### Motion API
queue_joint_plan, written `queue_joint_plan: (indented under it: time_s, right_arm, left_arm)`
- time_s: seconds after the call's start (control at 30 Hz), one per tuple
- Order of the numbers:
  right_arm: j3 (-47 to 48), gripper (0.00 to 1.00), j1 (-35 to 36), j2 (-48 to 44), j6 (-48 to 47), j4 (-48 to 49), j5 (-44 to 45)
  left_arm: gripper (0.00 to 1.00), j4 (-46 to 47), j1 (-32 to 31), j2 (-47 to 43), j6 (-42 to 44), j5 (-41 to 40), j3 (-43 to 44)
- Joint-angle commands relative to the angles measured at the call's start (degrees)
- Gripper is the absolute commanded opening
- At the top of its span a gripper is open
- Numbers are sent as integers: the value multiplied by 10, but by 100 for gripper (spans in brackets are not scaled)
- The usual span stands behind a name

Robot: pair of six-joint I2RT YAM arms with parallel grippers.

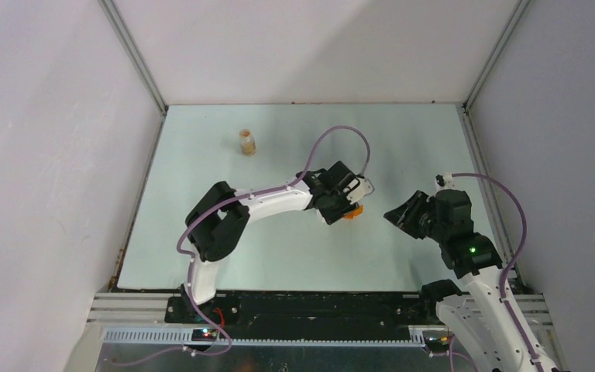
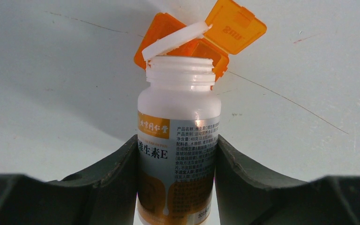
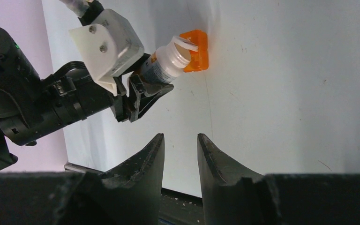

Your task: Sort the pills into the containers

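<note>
My left gripper (image 2: 177,140) is shut on a white pill bottle (image 2: 178,108) with an orange and white label, gripping its body from both sides. The bottle is uncapped, and a white flap (image 2: 176,41) leans across its threaded mouth. The mouth points at a small orange pill container (image 2: 232,26) lying on the table with its lid open. From above, the left gripper (image 1: 346,198) hovers just over that orange container (image 1: 353,215). My right gripper (image 3: 180,138) is open and holds nothing; it sits right of the bottle (image 3: 166,65). The pills are hidden.
A small amber bottle (image 1: 247,142) stands alone at the back left of the pale table (image 1: 294,256). White walls close in the left, back and right sides. The right gripper (image 1: 400,213) hangs near the table's right side.
</note>
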Motion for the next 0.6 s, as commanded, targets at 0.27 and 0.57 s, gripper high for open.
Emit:
queue_joint_plan:
  time_s: [0.27,0.57]
  right_arm:
    - [-7,36,-10,-6,-4,6,-13]
    - [-12,37,-20,-1,-8,9,-15]
  left_arm:
    - [0,-43,-26,16,43,-82,45]
    - [0,-83,-37,26,64,-99,73]
